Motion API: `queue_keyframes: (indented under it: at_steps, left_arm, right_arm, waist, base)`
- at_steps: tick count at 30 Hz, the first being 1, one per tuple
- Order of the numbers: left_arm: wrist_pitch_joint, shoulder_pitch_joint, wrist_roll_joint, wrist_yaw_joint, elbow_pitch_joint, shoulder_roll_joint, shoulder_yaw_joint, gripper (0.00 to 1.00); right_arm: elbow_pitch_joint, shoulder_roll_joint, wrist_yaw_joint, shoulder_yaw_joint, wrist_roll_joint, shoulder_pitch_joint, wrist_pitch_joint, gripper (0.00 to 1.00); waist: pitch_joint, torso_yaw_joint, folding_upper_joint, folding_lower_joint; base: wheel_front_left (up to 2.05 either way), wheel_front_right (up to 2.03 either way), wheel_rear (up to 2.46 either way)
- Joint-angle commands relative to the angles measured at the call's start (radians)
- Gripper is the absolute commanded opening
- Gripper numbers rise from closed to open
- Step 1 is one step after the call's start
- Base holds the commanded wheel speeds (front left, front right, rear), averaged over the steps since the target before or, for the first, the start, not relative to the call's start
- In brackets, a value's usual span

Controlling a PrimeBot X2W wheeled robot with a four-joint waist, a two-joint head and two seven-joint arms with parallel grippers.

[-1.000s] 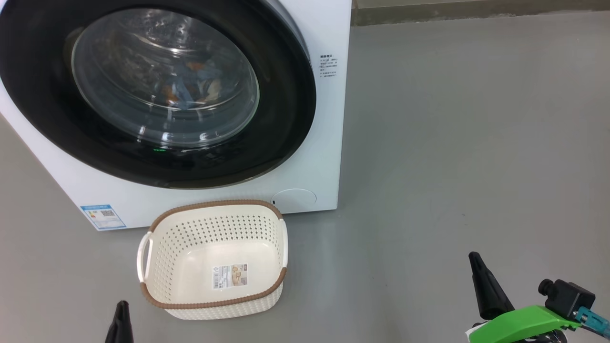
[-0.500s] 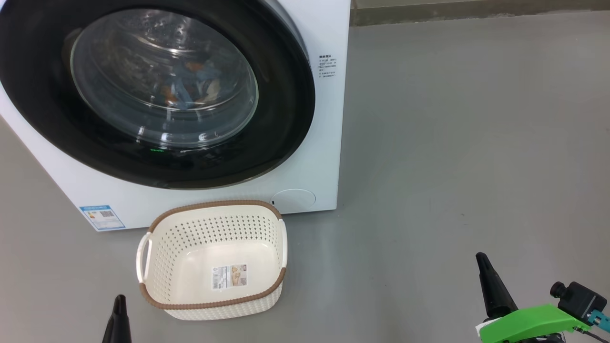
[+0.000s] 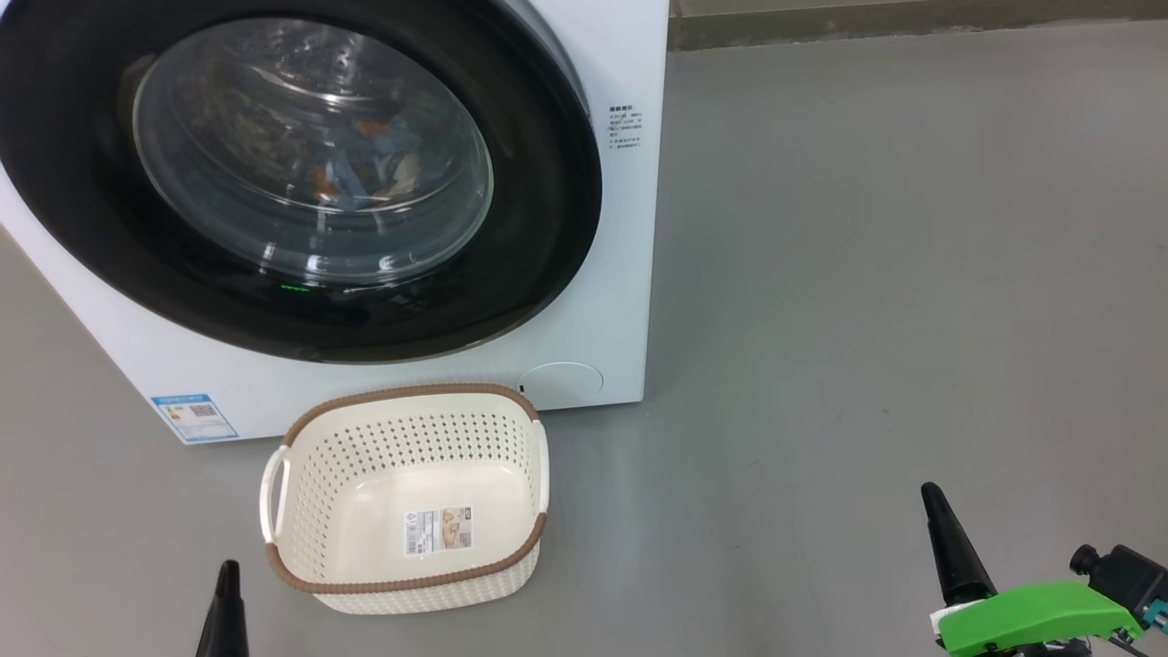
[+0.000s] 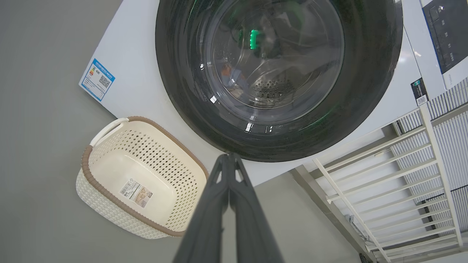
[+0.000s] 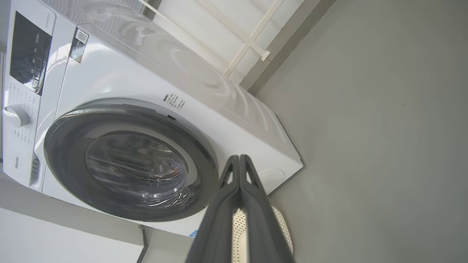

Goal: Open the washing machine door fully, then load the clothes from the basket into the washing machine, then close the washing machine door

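The white washing machine (image 3: pixel 630 274) stands at the upper left with its round black door (image 3: pixel 547 228) shut against the front. Through the glass window, blue and orange clothes (image 3: pixel 365 169) lie inside the drum. On the floor in front sits the cream basket (image 3: pixel 301 474) with a brown rim, holding nothing but its paper label. My left gripper (image 3: pixel 225 593) shows as a dark tip at the bottom left, beside the basket; its fingers (image 4: pixel 226 182) are pressed together. My right gripper (image 3: pixel 940 538) hangs at the lower right over bare floor, its fingers (image 5: pixel 239 182) also together and holding nothing.
Grey floor (image 3: pixel 867 274) spreads to the right of the machine. A wall base (image 3: pixel 912 18) runs along the top. A white slatted rack (image 4: pixel 402 175) stands beside the machine in the left wrist view.
My right gripper has drifted a little right. The left gripper tip has barely moved. Door, clothes and basket have stayed put.
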Motion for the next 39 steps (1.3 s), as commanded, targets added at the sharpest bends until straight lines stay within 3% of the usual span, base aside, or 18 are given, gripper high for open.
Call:
queue_keyframes:
  at_steps: [1, 39]
  left_arm:
    - [0.01, -0.048, -0.033, -0.011, -0.015, 0.018, 0.025, 0.0]
    - [0.122, -0.125, -0.472, -0.024, 0.039, 0.025, 0.051, 0.0]
  right_arm:
    - [-0.022, -0.002, -0.001, 0.005, 0.038, -0.043, 0.01, 0.0]
    - [-0.017, -0.001, -0.002, -0.037, 0.467, -0.059, 0.122, 0.0]
  waist:
    - [0.0, 0.0, 0.0, -0.0001]
    - [-0.001, -0.006, 0.0, -0.0001]
  base:
    - [0.0, 0.0, 0.0]
    - [0.0, 0.0, 0.0]
